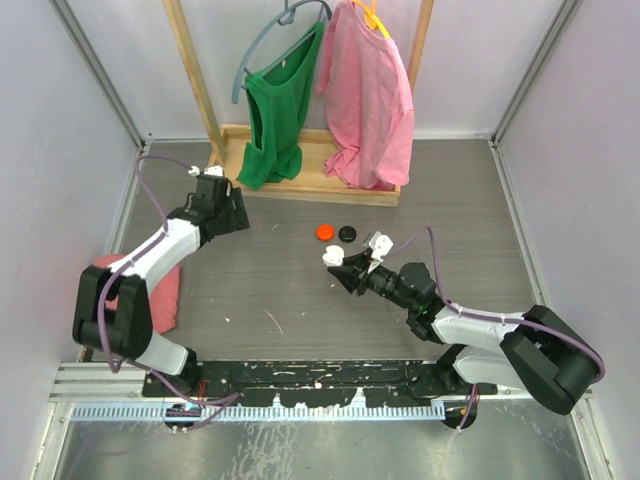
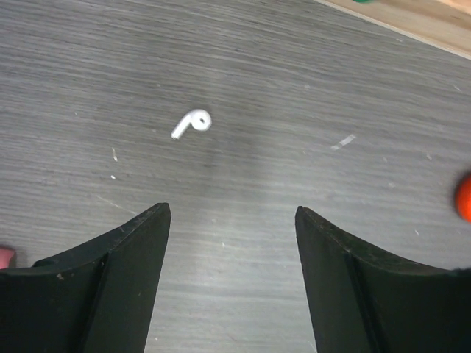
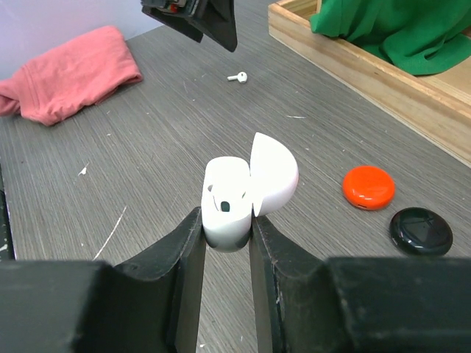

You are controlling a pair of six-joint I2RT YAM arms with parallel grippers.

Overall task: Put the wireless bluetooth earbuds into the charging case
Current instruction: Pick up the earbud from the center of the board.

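Robotics lab cell: white panels (image 1: 50,150) wall in a table (image 1: 280,290) bearing robot arms (image 1: 150,255).

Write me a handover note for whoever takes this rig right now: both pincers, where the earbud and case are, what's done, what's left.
Left pincer: open and empty, hovering over the grey wood-grain table. The small white stemmed earbud lies loose on the table ahead of its fingers, not between them.
Right pincer: shut on the white rounded charging case, lid flipped open.
Done: case gripped and open.
Left: pick up the earbud and seat it in the case. I cannot tell whether another earbud is already inside.
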